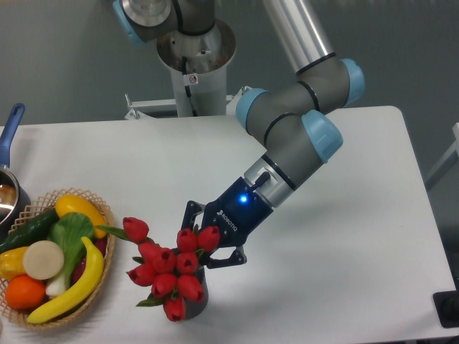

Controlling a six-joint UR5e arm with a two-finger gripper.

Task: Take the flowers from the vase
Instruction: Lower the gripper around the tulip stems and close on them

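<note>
Here the dark two-finger gripper (202,251) reaches in from the upper right, its spread jaws seemingly bracketing, though blooms hide whether they pinch, the bunch of red tulips (168,272) standing upright in the small dark grey vase (197,299) just below.

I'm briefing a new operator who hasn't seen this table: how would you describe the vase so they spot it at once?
On the white table, look near the front edge, just right of the wicker basket of produce. Under the bunch of red flowers, below the gripper, stands the vase: small, dark grey, mostly hidden by blooms, unlike the blue-handled pot at far left.
</note>
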